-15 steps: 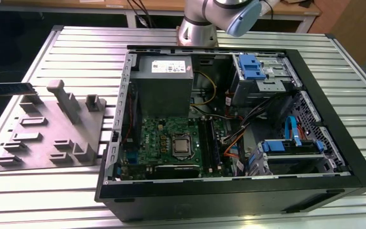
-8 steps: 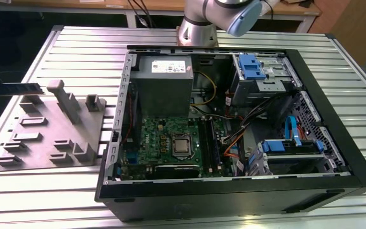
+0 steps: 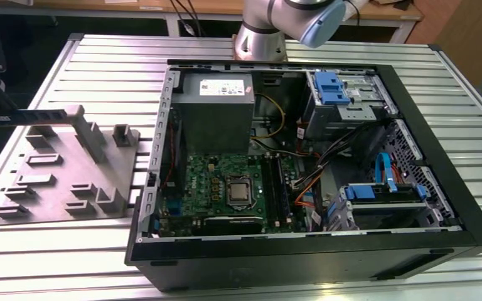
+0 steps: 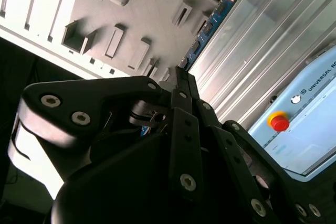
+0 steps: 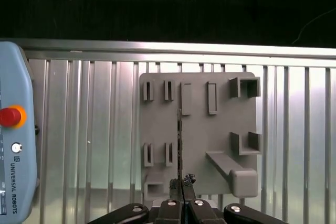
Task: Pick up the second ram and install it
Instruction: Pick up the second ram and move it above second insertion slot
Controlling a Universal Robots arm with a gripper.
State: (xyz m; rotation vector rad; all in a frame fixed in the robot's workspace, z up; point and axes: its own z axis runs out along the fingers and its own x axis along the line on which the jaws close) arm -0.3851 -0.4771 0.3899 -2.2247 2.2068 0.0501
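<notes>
The fixture plate lies on the table, exterior view's left of the case.

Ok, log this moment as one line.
gripper: shut on second ram | position: over grey fixture plate | install: not yet done

Dark lettering beside a small round mark runs along the pale blue pendant in both wrist views; a white printed label sits on the grey power supply in the exterior view, too small to read.
</notes>
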